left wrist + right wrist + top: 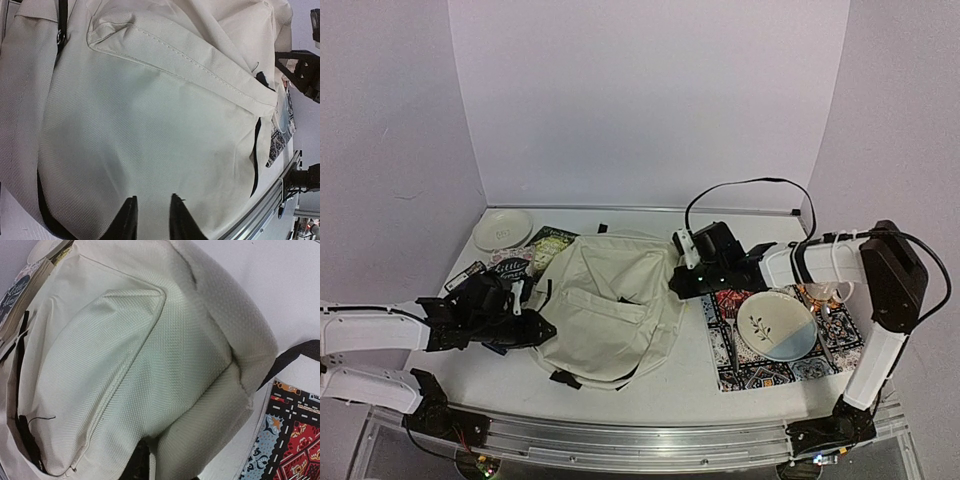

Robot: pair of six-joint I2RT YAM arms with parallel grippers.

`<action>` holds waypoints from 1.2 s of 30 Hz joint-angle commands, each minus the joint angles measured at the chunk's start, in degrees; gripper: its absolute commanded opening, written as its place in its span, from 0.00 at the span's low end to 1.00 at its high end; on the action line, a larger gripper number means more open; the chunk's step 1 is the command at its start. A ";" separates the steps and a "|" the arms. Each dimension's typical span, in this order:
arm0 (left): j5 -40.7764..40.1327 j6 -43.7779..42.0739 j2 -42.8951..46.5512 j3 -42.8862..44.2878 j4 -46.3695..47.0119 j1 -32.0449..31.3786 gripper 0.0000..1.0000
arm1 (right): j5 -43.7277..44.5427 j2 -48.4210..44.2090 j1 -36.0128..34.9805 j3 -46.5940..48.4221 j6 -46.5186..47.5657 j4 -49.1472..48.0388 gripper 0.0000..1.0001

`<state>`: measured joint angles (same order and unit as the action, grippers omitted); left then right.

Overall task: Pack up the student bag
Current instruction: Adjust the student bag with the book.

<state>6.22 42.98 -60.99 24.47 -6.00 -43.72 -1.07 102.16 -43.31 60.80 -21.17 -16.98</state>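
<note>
The student bag (610, 305) lies between your arms: left fingers (129, 220), slightly spread, at its left edge; right fingers (141, 462) buried in its right-edge fabric, closure unclear.

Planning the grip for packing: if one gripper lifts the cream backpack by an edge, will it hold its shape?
Probably not: the student bag lies slumped and creased, so it would likely sag and drape. Its fabric caves in, so it is perhaps light for its size. Its woven cloth should not be slippery.
</note>
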 commanded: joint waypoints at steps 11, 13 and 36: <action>-7.01 -18.30 -15.29 22.40 -2.78 -0.23 0.66 | 1.91 -3.79 -0.03 3.95 -5.54 5.30 0.51; -5.16 -19.51 -20.36 27.21 -2.91 -0.22 0.66 | 1.58 -4.85 -0.03 3.74 -7.46 5.22 0.53; -10.49 -14.74 -38.94 42.82 -3.17 -9.55 0.66 | 9.60 -10.96 -0.08 -2.30 -7.50 1.15 0.78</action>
<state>-0.39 26.32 -99.23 63.80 -9.43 -50.43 3.73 95.80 -43.16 58.58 -30.16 -15.23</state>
